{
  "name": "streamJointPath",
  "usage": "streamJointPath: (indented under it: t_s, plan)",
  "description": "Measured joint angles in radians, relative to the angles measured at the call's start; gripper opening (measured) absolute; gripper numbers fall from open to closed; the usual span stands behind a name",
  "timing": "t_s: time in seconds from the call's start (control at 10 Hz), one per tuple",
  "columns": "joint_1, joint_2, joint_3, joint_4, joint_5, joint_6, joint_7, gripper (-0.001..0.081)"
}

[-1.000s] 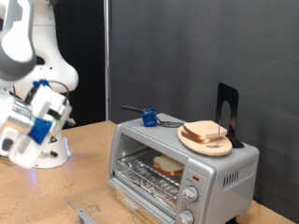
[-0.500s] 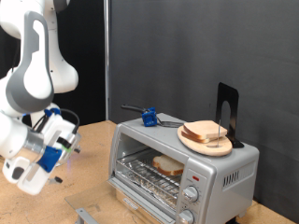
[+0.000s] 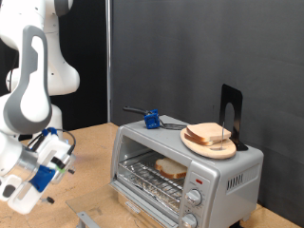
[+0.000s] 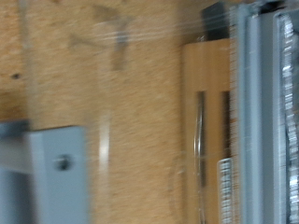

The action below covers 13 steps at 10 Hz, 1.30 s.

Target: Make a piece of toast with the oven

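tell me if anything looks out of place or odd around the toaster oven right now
One oddity: a wooden plate of bread slices sits on top of the oven, its edge short of the front. A piece of toast lies on the rack inside. The gripper is off at the exterior view's left, holding nothing that shows.

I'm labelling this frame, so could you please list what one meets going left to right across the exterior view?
Claw → blue clip on the oven → slice of bread inside → wooden plate of bread → black stand.
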Motion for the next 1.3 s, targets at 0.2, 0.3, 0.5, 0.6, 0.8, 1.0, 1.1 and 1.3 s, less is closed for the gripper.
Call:
streamJointPath:
  t_s: [0.2,0.3,0.5,0.6,0.8,1.0,1.1,1.3]
  plan:
    - [-0.002,0.053,0.004,0.01,0.043,0.022,-0.026,0.0809]
    - [-0.002,0.08,0.014,0.02,0.057,0.021,-0.037,0.0809]
    - [0.004,0.12,0.054,0.032,0.072,0.016,-0.044,0.0809]
    - [0.012,0.131,0.075,0.03,0.076,0.016,-0.044,0.0809]
    - [0.031,0.136,0.112,0.01,0.079,0.02,-0.044,0.0809]
    - [0.043,0.127,0.136,-0.009,0.088,0.022,-0.048,0.0809]
    - [0.038,0.109,0.135,-0.015,0.089,0.006,-0.058,0.0809]
    - [0.009,0.054,0.13,-0.027,0.089,-0.073,-0.084,0.0809]
